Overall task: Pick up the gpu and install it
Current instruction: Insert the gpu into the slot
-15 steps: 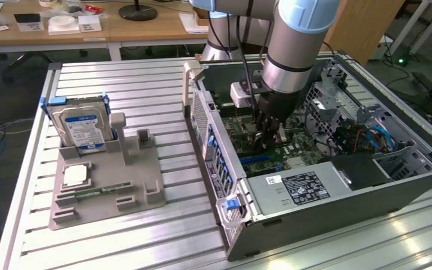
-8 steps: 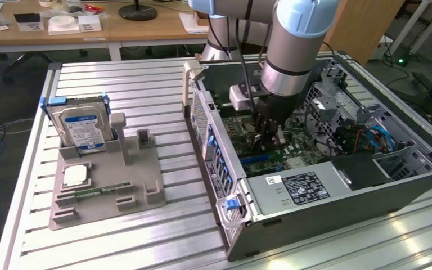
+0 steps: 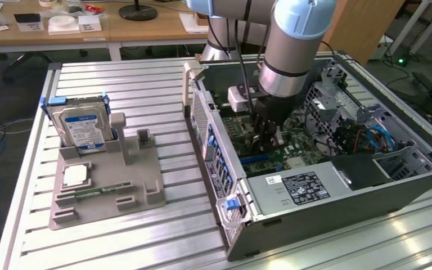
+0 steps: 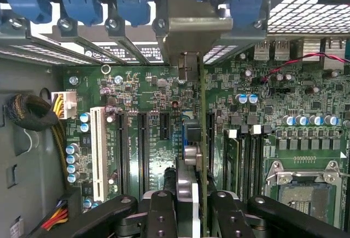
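The gripper [image 4: 188, 208] is down inside the computer case [image 3: 396, 185], jaws pinched narrow on the gpu [image 4: 201, 139], which stands on edge directly below them, its long axis running along the motherboard [image 4: 153, 85] slots.

Counter [image 3: 156, 84]: ribbed aluminium slats, brushed, semi-matt. PC case [image 3: 351, 208]: grey painted sheet metal, perforated rear wall. Motherboard [image 4: 158, 139]: glossy green PCB, black plastic slots, one white. Gpu [image 4: 201, 139]: edge-on, thin green board with dull metal bracket. Claw [image 4: 188, 216]: matt black fingers. Fixture tray [image 3: 118, 185]: matt grey plastic. Hard drive [image 3: 81, 126]: bare silver metal, glossy paper label. Arm [image 3: 295, 39]: smooth satin grey shell.
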Robot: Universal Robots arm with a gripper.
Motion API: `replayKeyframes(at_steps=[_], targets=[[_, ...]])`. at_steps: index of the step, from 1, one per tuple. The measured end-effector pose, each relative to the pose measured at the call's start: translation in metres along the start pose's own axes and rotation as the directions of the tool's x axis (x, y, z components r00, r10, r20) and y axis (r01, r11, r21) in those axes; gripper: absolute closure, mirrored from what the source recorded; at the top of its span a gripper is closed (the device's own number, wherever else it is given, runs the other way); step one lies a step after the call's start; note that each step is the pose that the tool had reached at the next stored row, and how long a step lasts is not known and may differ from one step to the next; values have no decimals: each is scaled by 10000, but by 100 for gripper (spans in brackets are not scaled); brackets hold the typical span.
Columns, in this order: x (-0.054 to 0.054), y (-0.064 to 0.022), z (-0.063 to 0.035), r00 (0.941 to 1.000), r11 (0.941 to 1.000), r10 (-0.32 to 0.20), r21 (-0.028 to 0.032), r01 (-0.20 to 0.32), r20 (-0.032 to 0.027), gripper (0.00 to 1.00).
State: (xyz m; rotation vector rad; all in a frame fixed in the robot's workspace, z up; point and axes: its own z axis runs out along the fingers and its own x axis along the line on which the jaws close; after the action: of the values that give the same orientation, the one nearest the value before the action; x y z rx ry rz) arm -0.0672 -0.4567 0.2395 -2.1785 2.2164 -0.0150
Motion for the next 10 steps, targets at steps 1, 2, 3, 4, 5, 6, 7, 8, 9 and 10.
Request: replayKeyframes(at_steps=[1, 2, 3, 4, 5, 6, 7, 8, 9, 10], targets=[[0, 2, 2, 10000, 10000, -10, 0, 10, 1, 71], [0, 3, 4, 10000, 10000, -16, 0, 16, 2, 71], [0, 7, 7, 10000, 10000, -21, 0, 21, 4, 71], [0, 10, 10, 10000, 10000, -27, 0, 27, 8, 71], [0, 13, 13, 10000, 10000, -36, 0, 36, 12, 71], [0, 14, 17, 10000, 10000, -45, -1, 45, 18, 71], [0, 15, 22, 10000, 10000, -51, -1, 51, 24, 71], [0, 15, 27, 10000, 10000, -56, 0, 56, 30, 71], [0, 15, 33, 10000, 10000, -59, 0, 59, 36, 71], [1, 16, 41, 10000, 10000, -61, -1, 61, 40, 71]])
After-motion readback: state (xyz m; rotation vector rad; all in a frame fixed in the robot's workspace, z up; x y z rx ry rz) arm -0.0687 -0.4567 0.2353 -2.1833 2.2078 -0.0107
